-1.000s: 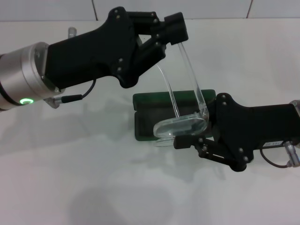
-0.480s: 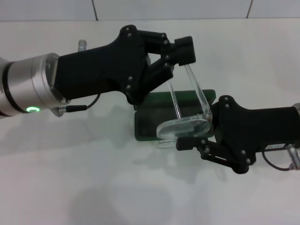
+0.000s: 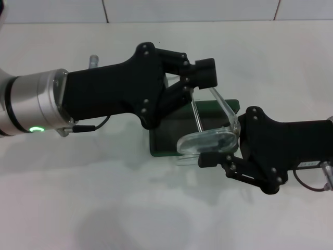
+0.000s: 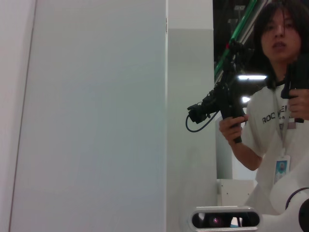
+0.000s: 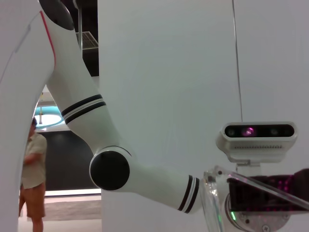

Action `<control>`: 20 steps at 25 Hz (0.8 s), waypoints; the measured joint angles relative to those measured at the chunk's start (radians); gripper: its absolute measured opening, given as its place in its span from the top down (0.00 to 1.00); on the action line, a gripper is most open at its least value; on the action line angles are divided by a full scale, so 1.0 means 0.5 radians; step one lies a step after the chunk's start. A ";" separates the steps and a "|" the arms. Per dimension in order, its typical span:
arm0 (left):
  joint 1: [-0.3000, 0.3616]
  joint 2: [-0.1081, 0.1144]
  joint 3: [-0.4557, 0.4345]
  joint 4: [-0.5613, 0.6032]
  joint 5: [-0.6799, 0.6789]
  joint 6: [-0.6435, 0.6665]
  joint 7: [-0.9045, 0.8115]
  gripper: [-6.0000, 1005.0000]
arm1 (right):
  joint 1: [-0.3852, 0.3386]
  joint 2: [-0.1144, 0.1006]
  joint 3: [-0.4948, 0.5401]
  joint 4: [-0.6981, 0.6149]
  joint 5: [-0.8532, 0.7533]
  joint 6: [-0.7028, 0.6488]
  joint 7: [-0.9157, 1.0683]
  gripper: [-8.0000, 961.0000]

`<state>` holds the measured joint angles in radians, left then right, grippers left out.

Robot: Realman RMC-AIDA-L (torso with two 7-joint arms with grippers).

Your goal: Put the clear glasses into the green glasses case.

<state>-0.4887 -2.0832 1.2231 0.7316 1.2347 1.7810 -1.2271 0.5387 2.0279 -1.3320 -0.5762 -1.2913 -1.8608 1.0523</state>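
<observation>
you had the clear glasses (image 3: 208, 138) held in the air over the open green glasses case (image 3: 171, 136), which lay on the white table (image 3: 104, 208). your left gripper (image 3: 204, 83) was pinched on the tip of one clear arm above the case's far side. your right gripper (image 3: 221, 151) was clamped on the lens end, high above the case's right part.

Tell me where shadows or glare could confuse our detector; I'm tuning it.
Head view: soft arm shadows spread over the white table, and the clear glasses show mostly as bright highlights over the green glasses case. Left wrist view: a ceiling light glares. Right wrist view: a bright lamp glows.
</observation>
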 joint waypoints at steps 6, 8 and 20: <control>0.007 -0.002 -0.013 0.000 -0.078 0.000 0.011 0.92 | -0.006 0.000 -0.006 0.004 0.000 0.000 0.000 0.88; 0.008 -0.002 -0.013 0.000 -0.082 0.000 0.011 0.92 | -0.008 0.000 -0.008 0.007 0.005 -0.001 0.000 0.88; -0.020 0.002 0.031 0.000 0.033 0.049 0.012 0.92 | -0.013 0.000 -0.008 0.008 0.024 -0.003 0.000 0.88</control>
<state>-0.4987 -2.0822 1.2385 0.7317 1.2512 1.8057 -1.2210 0.5321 2.0279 -1.3361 -0.5720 -1.2793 -1.8623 1.0523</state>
